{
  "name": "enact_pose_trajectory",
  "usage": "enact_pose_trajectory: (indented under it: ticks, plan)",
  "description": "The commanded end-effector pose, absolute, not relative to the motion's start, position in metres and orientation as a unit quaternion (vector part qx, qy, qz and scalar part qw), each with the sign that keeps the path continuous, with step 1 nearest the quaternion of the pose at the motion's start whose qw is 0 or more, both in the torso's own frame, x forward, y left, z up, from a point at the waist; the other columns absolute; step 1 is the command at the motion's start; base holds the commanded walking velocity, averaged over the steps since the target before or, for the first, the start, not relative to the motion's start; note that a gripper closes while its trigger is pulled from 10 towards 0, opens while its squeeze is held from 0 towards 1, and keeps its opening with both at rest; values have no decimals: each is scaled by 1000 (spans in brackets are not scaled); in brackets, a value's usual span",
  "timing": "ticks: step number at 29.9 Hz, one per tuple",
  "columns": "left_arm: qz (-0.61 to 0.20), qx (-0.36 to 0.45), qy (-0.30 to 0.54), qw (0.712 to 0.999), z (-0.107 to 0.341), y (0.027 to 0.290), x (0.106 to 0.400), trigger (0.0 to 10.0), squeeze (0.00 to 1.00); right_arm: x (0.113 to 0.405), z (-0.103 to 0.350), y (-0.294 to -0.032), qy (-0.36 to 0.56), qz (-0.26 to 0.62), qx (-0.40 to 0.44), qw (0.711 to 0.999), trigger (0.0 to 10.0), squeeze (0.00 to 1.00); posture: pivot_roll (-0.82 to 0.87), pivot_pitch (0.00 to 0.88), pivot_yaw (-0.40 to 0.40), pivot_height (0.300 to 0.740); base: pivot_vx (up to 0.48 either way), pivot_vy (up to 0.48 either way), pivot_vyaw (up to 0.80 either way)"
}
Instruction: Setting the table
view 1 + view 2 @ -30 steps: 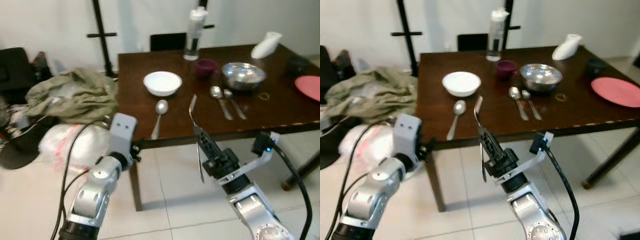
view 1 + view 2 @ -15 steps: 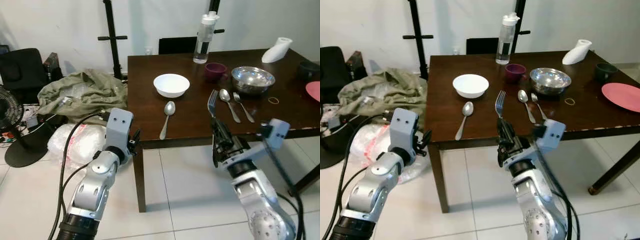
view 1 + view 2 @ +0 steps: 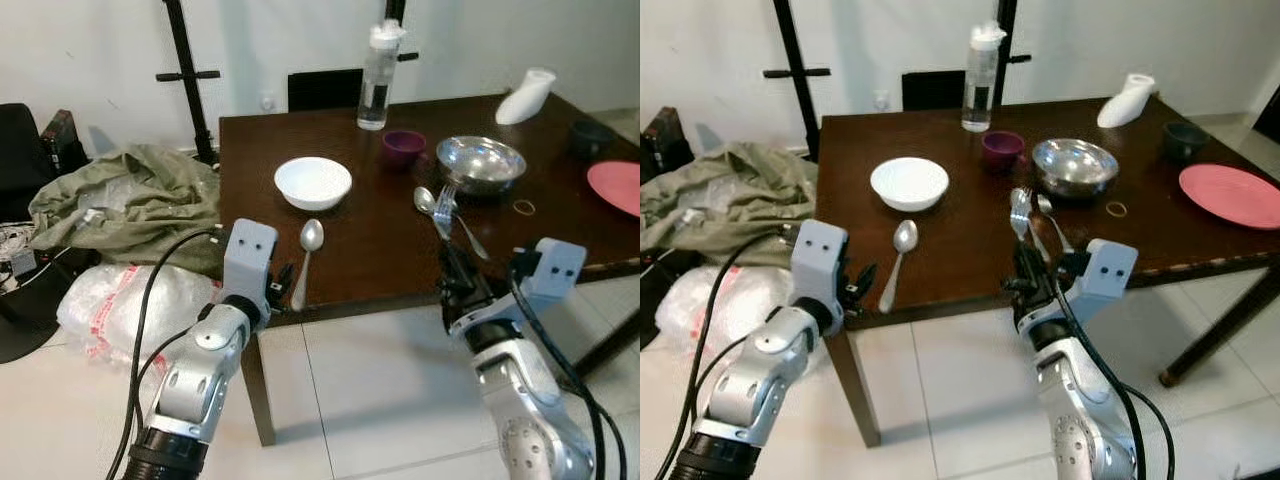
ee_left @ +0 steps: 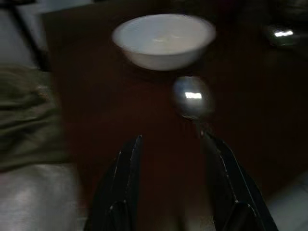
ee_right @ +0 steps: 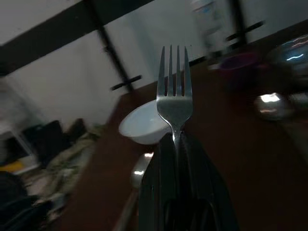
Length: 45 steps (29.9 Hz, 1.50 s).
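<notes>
Head views: dark wood table (image 3: 380, 255) w/ white bowl (image 3: 313, 182), a spoon (image 3: 306, 250) lying just in front of it, clear bottle (image 3: 376, 64) at the far edge, purple cup (image 3: 403, 146), steel bowl (image 3: 481, 163), pink plate (image 3: 1230, 195) far right. Right hand (image 3: 1024, 252) is at the table's near edge, fingers clamped on a fork (image 3: 1020, 210) held upright, tines up, in front of the steel bowl. A second spoon and fork lie by that bowl, partly hidden. Left hand (image 3: 283, 283) is at the near-left corner, close to the spoon handle. Olive cloth (image 3: 120, 200) heaped on the floor to the left.

L wrist view: fingers (image 4: 123, 183) apart, over the table, spoon bowl and white bowl ahead.

R wrist view: fingers (image 5: 159, 192) together on the fork's neck; white bowl blurred behind.
</notes>
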<state>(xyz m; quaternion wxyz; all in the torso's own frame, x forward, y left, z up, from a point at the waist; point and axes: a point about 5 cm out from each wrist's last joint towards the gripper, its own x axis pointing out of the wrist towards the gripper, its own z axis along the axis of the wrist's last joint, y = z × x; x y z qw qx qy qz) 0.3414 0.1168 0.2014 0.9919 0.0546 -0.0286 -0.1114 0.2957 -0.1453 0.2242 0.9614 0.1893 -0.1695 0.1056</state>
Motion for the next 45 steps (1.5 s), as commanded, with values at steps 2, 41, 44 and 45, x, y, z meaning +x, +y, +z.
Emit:
enact_pose_trajectory:
  ticks: [2, 41, 44, 45]
  plan:
    - [-120, 52, -24, 991, 197, 112, 340, 10000, 0, 294, 218, -154, -165, 84, 179, 966, 10000, 0, 5, 116, 86, 740, 459, 0, 0]
    - [-355, 79, 1, 932, 229, 149, 331, 10000, 0, 332, 153, -164, 15, -38, 133, 990, 10000, 0, 69, 152, 70, 740, 65, 0, 0]
    - [-380, 85, -2, 921, 232, 148, 329, 10000, 0, 336, 150, -164, 29, -45, 126, 991, 10000, 0, 77, 160, 67, 740, 0, 0, 0]
    - [-403, 90, -6, 911, 238, 147, 328, 10000, 0, 339, 148, -164, 37, -49, 127, 990, 10000, 0, 83, 171, 65, 740, 0, 0, 0]
